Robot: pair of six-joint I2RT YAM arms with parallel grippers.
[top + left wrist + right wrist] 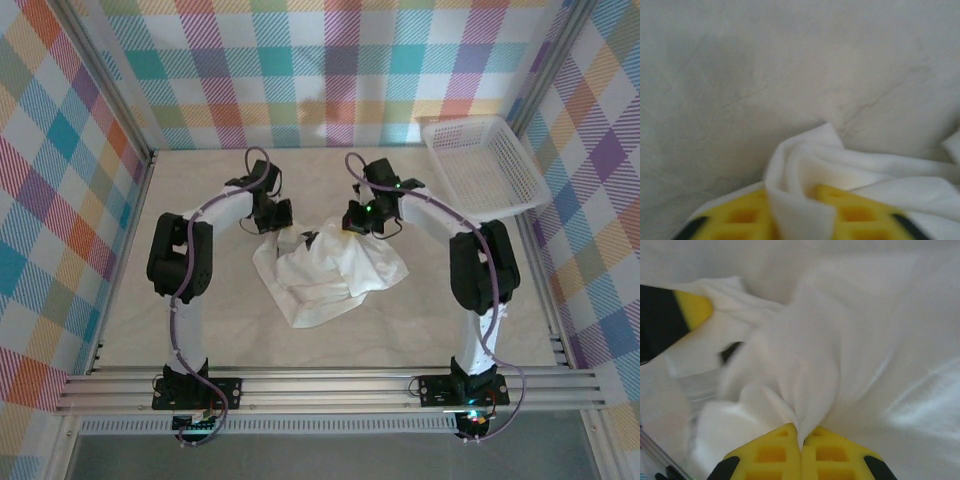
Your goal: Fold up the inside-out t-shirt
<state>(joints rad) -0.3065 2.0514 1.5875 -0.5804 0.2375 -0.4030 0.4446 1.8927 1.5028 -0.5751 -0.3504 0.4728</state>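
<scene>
Around both pairs of fingers, soft white cloth and the pale marbled table. Ahead of the left gripper, bare table top. Across the left fingertips, a draped fold, hiding the gap between them. Between the two grippers, a small dark tag among the folds. Seen from the right gripper, this tag a little ahead and to the left, and beyond it one yellow fingertip of the left gripper. Far to the right of the right fingers, near the back corner, a white lattice basket, well apart from the cloth. On three sides, plaid walls.

Both arms bent at the elbow and leaning inward, wrists turned down, grippers near each other over the far edge of the inside-out t-shirt. Left fingers closed on a raised fold of the shirt, with cloth over and between the yellow pads. Right fingers pressed together, pinching a ridge of the same shirt at the tips. Shirt itself crumpled in a heap at the middle of the table, mostly on the near side of the fingers, touching both pairs.

Inside the basket, the bare lattice floor in plain sight.
</scene>
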